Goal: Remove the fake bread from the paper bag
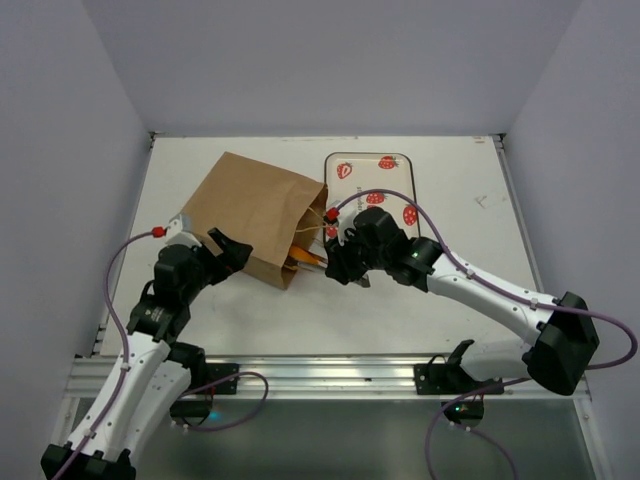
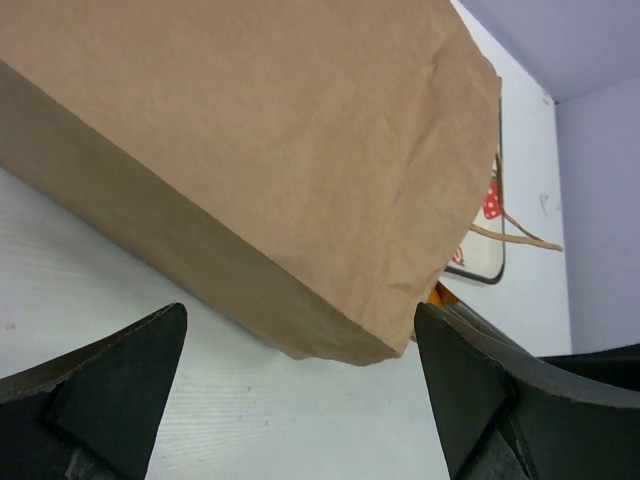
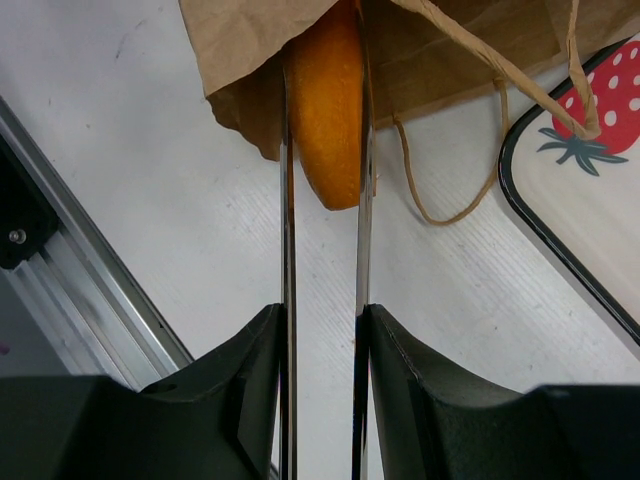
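Near the top view's centre, the right gripper (image 1: pixel 338 264), clamped on metal tongs (image 3: pixel 287 200) pinching a fake bread (image 3: pixel 328 110) loaf at the paper bag (image 1: pixel 250 205) mouth, should pull straight back (steady squeeze), its arm stretched low over the counter (image 1: pixel 450 310), while the left gripper (image 1: pixel 228 250) moves wide open at the bag's lower edge.

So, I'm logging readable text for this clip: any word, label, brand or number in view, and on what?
None clearly readable. The bag is plain brown paper, the tray bears strawberry pictures and some small lettering, and the tongs are bare metal; no lettering shows on the arms.
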Controlling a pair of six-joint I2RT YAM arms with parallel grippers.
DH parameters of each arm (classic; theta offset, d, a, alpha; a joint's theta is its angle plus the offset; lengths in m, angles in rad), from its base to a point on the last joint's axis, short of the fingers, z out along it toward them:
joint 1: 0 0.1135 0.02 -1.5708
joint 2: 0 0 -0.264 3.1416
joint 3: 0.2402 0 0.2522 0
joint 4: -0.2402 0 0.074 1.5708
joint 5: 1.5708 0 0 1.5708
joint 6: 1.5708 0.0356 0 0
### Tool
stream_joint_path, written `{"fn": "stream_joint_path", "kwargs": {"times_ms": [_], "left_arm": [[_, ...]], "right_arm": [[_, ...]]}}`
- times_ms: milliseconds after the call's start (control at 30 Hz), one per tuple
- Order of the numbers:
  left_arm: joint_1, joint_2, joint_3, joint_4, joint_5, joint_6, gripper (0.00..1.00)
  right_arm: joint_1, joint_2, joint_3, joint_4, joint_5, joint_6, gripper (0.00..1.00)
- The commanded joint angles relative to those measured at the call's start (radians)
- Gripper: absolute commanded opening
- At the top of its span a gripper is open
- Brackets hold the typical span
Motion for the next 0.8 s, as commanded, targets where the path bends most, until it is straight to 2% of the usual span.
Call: {"fn": "stream_joint_path", "kwargs": {"times_ms": [0,167,300,367,400,467,500,567,600,667,733,767], "left_arm": [[-0.005,-0.092,-0.041,0.116,0.09,-0.111,1.0],[-0.005,-0.033,0.045,0.112,0.145,0.053,1.0],[-0.016,0.032,0.101,0.148,0.203,0.103,0.99],[-0.025,0.074,0.132,0.175,0.228,0.118,0.94],[-0.04,0.096,0.144,0.179,0.231,0.12,0.86],[-0.062,0.157,0.18,0.191,0.236,0.129,0.78],[-0.092,0.18,0.19,0.201,0.239,0.129,0.73],[-0.138,0.249,0.219,0.221,0.222,0.13,0.69],[-0.196,0.274,0.23,0.227,0.208,0.132,0.68],[-0.267,0.341,0.271,0.234,0.137,0.146,0.69],[-0.379,0.392,0.31,0.218,0.081,0.197,0.72],[-0.434,0.451,0.337,0.193,0.011,0.218,0.74]], "right_arm": [[-0.005,-0.014,0.003,0.059,0.035,0.01,0.32],[-0.005,-0.005,-0.005,0.073,0.046,0.011,0.32],[-0.005,-0.005,-0.026,0.085,0.051,0.014,0.31],[-0.005,-0.01,-0.034,0.094,0.055,0.017,0.31],[-0.005,-0.011,-0.038,0.096,0.055,0.019,0.31],[-0.005,-0.014,-0.041,0.098,0.057,0.019,0.31],[-0.005,-0.014,-0.043,0.096,0.058,0.019,0.31],[-0.005,-0.017,-0.044,0.096,0.062,0.019,0.31],[-0.005,-0.019,-0.046,0.096,0.065,0.018,0.31],[-0.005,-0.019,-0.046,0.096,0.068,0.018,0.31],[-0.005,-0.018,-0.046,0.096,0.072,0.019,0.31],[-0.005,-0.018,-0.044,0.096,0.072,0.021,0.31]]}}
